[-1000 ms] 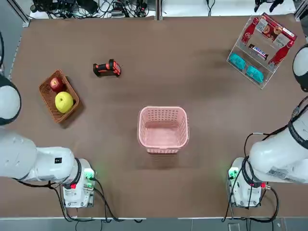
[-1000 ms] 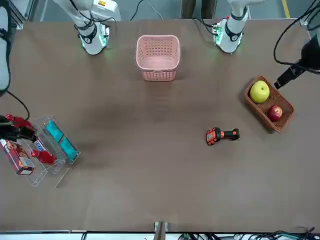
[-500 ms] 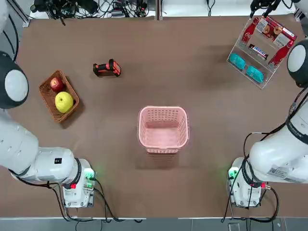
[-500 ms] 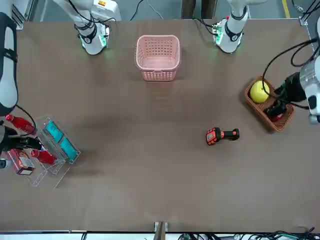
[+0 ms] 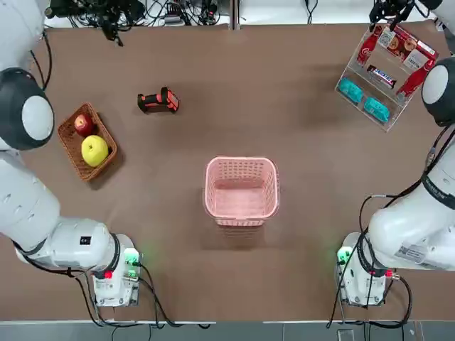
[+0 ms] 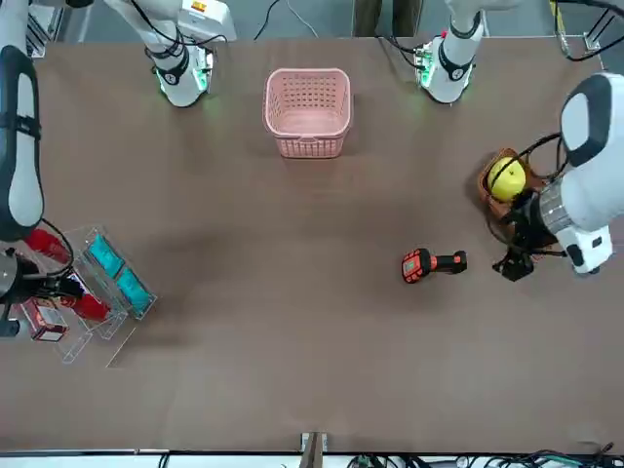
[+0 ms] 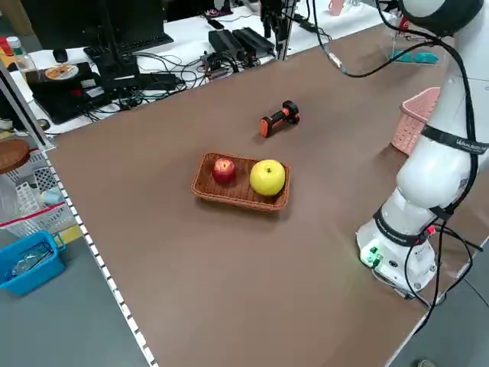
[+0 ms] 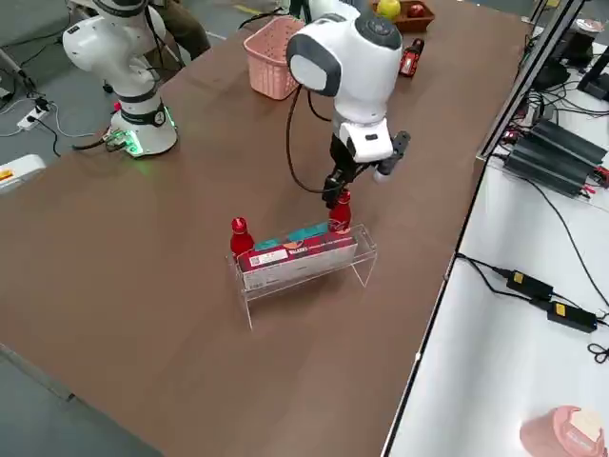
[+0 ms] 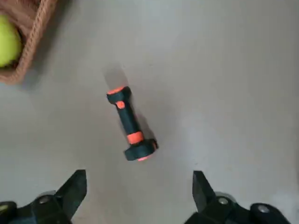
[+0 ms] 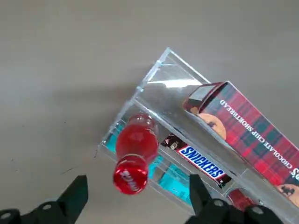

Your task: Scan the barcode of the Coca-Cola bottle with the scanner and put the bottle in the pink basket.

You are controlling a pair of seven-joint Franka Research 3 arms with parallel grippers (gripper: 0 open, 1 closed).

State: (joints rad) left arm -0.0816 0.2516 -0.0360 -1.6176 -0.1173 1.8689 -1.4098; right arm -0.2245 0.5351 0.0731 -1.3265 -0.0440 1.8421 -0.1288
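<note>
Right wrist view: right claw (image 10: 135, 205) spread wide above the Coca-Cola bottle (image 10: 134, 150) at the rack's (image 10: 161, 70) edge.

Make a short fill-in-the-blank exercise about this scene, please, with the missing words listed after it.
1. The scanner lies on the table between the wicker fruit basket and the pink ____.
2. The right gripper hovers, fingers open, above a red ____ in the clear rack.
3. The left gripper hovers over the scanner with its fingers ____.
4. The wicker basket holds a red apple and a ____ one.

Missing words: basket; bottle; open; yellow
</note>
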